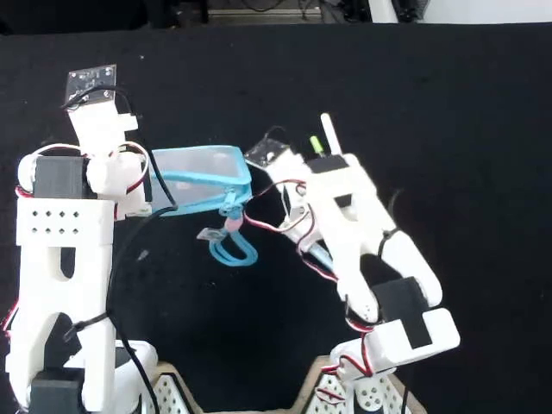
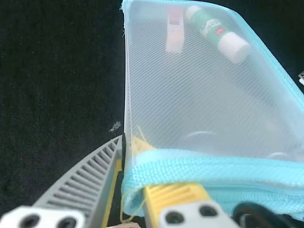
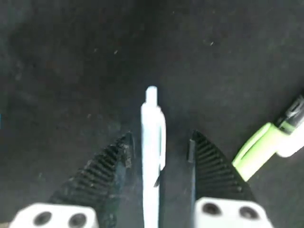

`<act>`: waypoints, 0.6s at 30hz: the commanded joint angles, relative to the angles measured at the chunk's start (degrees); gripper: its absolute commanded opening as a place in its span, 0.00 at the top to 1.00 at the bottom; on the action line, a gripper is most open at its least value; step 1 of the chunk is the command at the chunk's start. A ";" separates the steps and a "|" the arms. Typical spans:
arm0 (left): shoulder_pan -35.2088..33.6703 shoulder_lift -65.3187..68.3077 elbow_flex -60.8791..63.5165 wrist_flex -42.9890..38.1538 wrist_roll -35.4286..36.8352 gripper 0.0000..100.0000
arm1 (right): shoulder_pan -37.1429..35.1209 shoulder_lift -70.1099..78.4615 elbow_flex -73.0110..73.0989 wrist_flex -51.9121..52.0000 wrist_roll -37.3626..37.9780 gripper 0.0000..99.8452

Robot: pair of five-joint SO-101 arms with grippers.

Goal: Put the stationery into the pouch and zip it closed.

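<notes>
Finding the pouch (image 1: 200, 177) clamped by the left gripper (image 2: 128, 142), the right gripper (image 3: 160, 137) spread astride a white pen (image 3: 152, 118) outside the pouch, a green highlighter (image 3: 256, 148) likewise outside, and 2 items inside (glue stick (image 2: 218, 34), pink strip (image 2: 174, 29)); zipping judged outstanding.

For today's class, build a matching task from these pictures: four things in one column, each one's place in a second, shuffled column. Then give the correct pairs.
Things
1. glue stick
2. white pen
3. green highlighter
4. pouch

Places
A. lying on the table beside the right gripper
B. inside the pouch
C. clamped at its zipper end by the left gripper
D. between the right gripper's open fingers

Pairs: 1-B, 2-D, 3-A, 4-C
</notes>
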 commanded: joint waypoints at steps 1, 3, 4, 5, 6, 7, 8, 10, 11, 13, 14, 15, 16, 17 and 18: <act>-0.04 0.70 1.36 -0.70 -0.53 0.97 | -0.62 -3.12 3.38 -10.73 -0.35 0.82; -0.04 0.70 1.36 -0.70 -0.53 0.97 | -0.70 -3.12 5.93 -14.24 -0.44 0.82; -0.04 0.70 1.36 -0.70 -0.53 0.97 | -0.70 -3.12 6.64 -15.12 -0.44 0.82; -0.04 0.70 1.36 -0.70 -0.53 0.97 | -0.62 -3.12 6.99 -15.47 -0.44 0.82; -0.04 0.70 1.36 -0.70 -0.53 0.97 | -0.53 -3.12 6.99 -15.38 -0.44 0.82; -0.04 0.70 1.36 -0.70 -0.53 0.97 | -0.53 -3.12 7.08 -15.38 -0.26 0.82; -0.04 0.70 1.36 -0.70 -0.53 0.97 | -0.62 -3.12 7.16 -15.38 0.00 0.82; -0.04 0.70 1.36 -0.70 -0.53 0.97 | -0.79 -3.03 7.25 -15.38 0.00 0.82; -0.04 0.70 1.36 -0.70 -0.53 0.97 | -0.70 -3.03 7.25 -15.38 0.00 0.82; -0.04 0.70 1.36 -0.70 -0.53 0.97 | -0.62 -3.03 7.25 -15.38 0.00 0.83; -0.04 0.70 1.36 -0.70 -0.53 0.97 | -0.62 -3.03 7.25 -15.38 0.00 0.86; -0.04 0.70 1.36 -0.70 -0.53 0.97 | -0.62 -3.03 7.25 -15.38 0.00 0.90; -0.04 0.70 1.36 -0.70 -0.53 0.97 | -0.62 -3.03 7.25 -15.30 0.00 0.96; -0.04 0.62 1.36 -0.70 -0.53 0.97 | -0.53 -3.03 7.25 -15.30 0.00 1.00; -0.04 0.62 1.36 -0.70 -0.53 0.97 | -0.44 -3.03 7.34 -14.86 0.00 0.97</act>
